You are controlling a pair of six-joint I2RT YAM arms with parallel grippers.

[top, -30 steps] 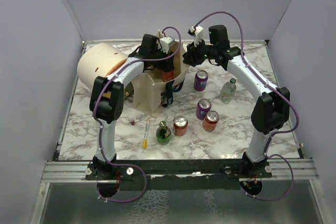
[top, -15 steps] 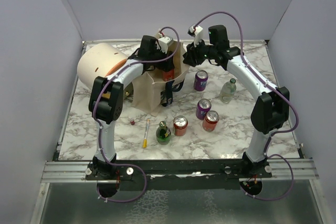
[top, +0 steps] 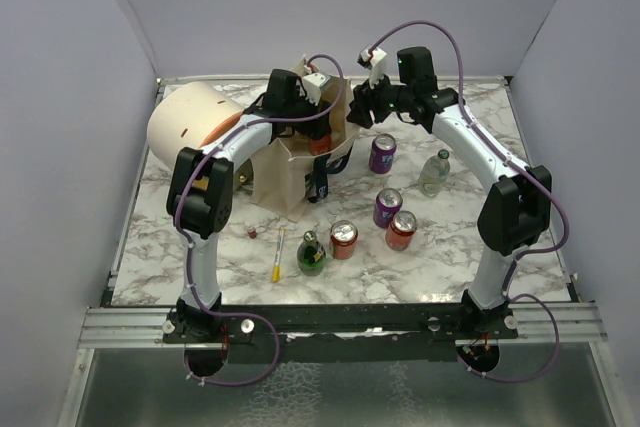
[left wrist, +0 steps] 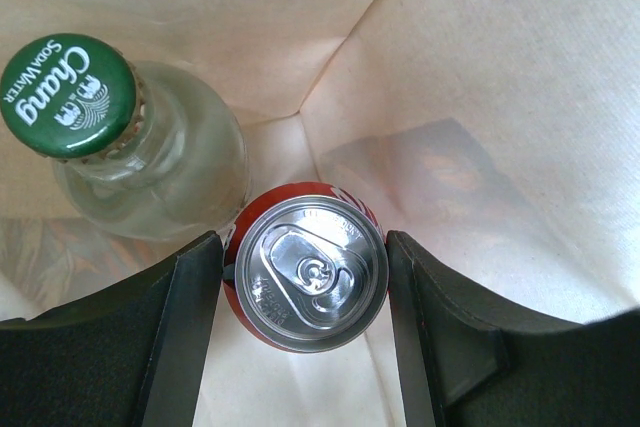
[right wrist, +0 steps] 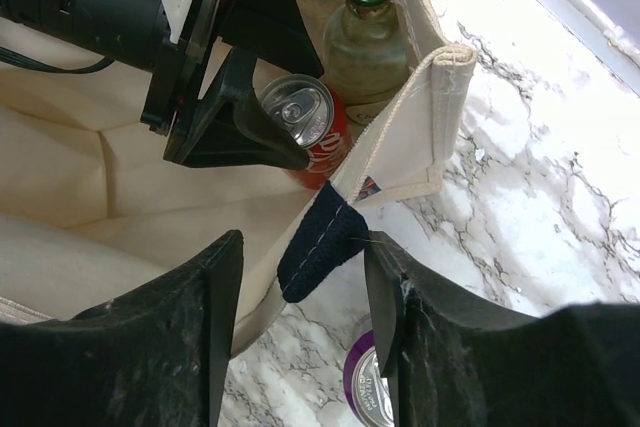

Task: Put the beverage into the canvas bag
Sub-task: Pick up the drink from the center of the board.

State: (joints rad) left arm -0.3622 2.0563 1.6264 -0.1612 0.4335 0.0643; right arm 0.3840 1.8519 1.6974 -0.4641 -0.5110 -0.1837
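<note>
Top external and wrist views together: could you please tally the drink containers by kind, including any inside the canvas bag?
Red cans: 3, one inside the canvas bag
Purple cans: 2
Clear bottles: 2, one inside the bag
Green bottle: 1
Total: 8

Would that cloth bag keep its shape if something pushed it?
Probably floppy: the canvas bag shows creased walls and a folded rim by the right pincer. Likely steadier than empty, with a glass bottle and red can inside.
</note>
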